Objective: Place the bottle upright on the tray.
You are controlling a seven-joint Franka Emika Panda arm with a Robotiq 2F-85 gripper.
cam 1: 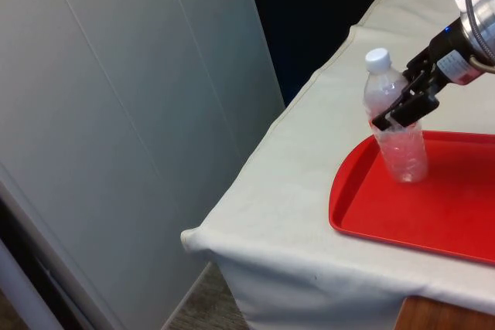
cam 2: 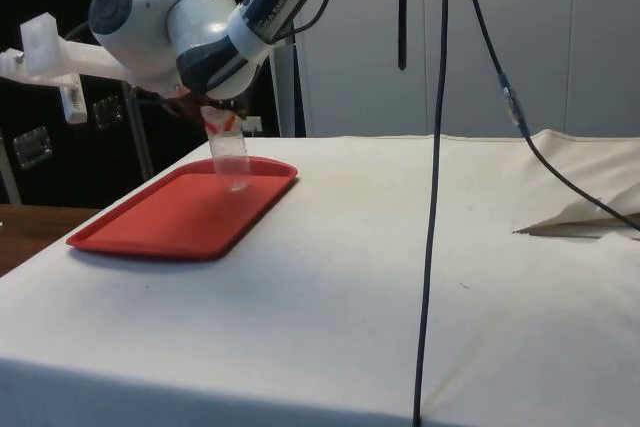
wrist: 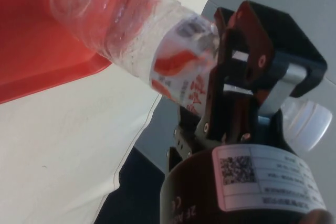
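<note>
A clear plastic bottle (cam 1: 404, 152) with a white cap and a red-and-white label stands nearly upright, leaning slightly, over the far-left corner of the red tray (cam 1: 433, 218). Its base is at the tray floor; I cannot tell whether it rests there. My black gripper (cam 1: 402, 113) is opening around the bottle's middle, coming in from the front view's right. From the side, the bottle (cam 2: 232, 159) is below the gripper (cam 2: 220, 123) over the tray's (cam 2: 165, 225) far end. Seen from the wrist, a finger (wrist: 231, 77) is at the labelled part of the bottle (wrist: 126, 27).
The tray lies near the table's corner; the cloth edge (cam 1: 255, 191) drops off at the front view's left beside grey wall panels. In the side view, black cables (cam 2: 436, 177) hang over the table's middle and a cloth fold (cam 2: 580, 207) lies at the right.
</note>
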